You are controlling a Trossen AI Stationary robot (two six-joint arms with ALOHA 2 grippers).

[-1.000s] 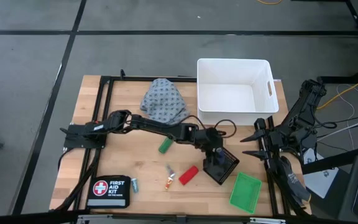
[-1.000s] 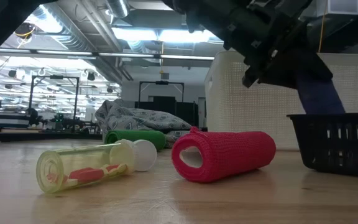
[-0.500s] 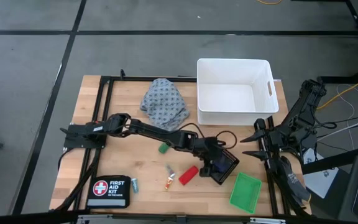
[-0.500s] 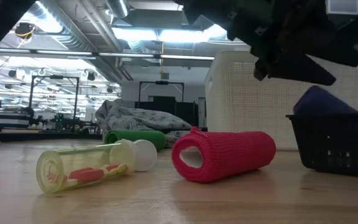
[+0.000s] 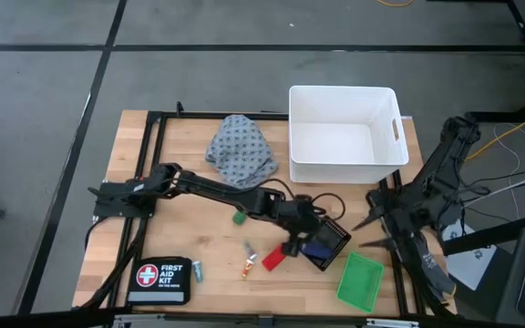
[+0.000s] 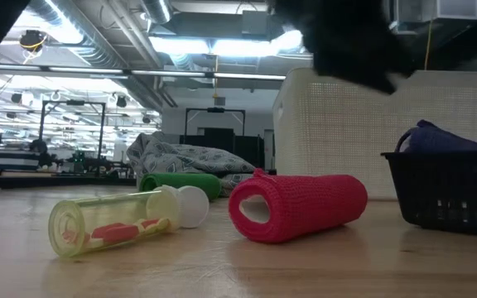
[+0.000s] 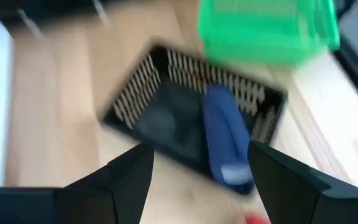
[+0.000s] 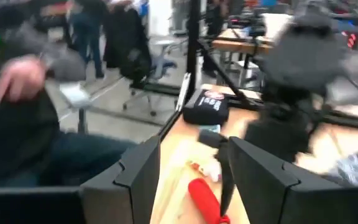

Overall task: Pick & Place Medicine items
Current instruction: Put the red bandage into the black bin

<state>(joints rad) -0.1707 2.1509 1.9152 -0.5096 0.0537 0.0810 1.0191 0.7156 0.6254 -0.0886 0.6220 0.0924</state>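
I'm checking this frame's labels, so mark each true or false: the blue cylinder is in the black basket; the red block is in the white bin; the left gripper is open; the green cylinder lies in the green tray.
1. The blue cylinder is in the black basket. True.
2. The red block is in the white bin. False: it lies on the table beside the basket.
3. The left gripper is open. True: its fingers stand apart, holding nothing.
4. The green cylinder lies in the green tray. False: it rests on the table.
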